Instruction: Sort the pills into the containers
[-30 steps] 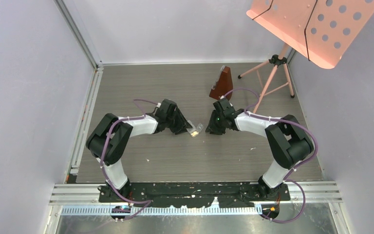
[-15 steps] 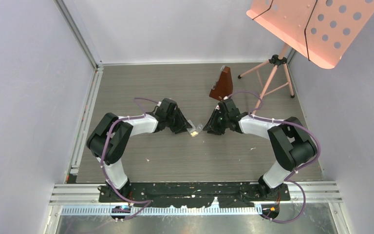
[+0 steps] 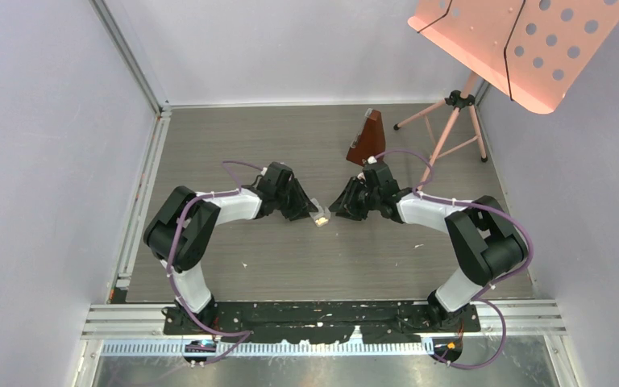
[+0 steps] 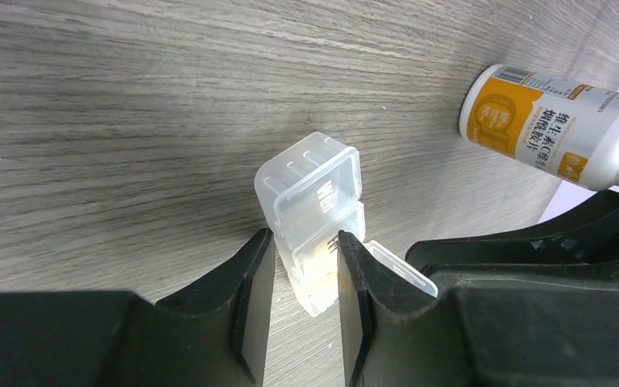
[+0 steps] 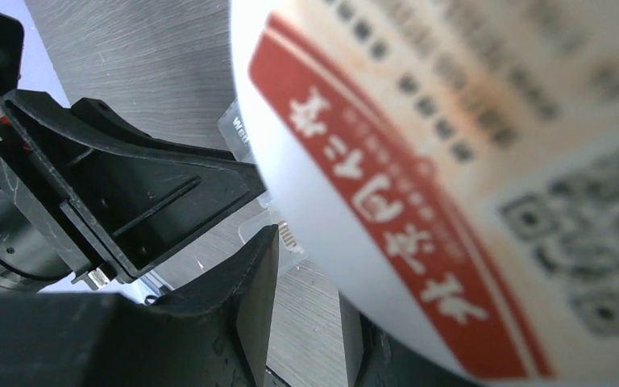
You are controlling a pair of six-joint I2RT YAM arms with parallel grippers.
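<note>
While the top view shows only a tiny container (image 3: pixel 319 216) at centre frame, the wrist views show the left gripper (image 4: pixel 303 254) pinching it, pills (image 4: pixel 321 276) inside, and the right gripper (image 5: pixel 306 282) partly open near a white bottle (image 5: pixel 451 177).

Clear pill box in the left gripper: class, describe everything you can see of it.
The pill box is a clear plastic strip of square compartments lying on the wood-grain table. Its far lid is shut, a nearer lid hangs open sideways, and yellowish bits show inside. The left gripper clamps its near end.
</note>
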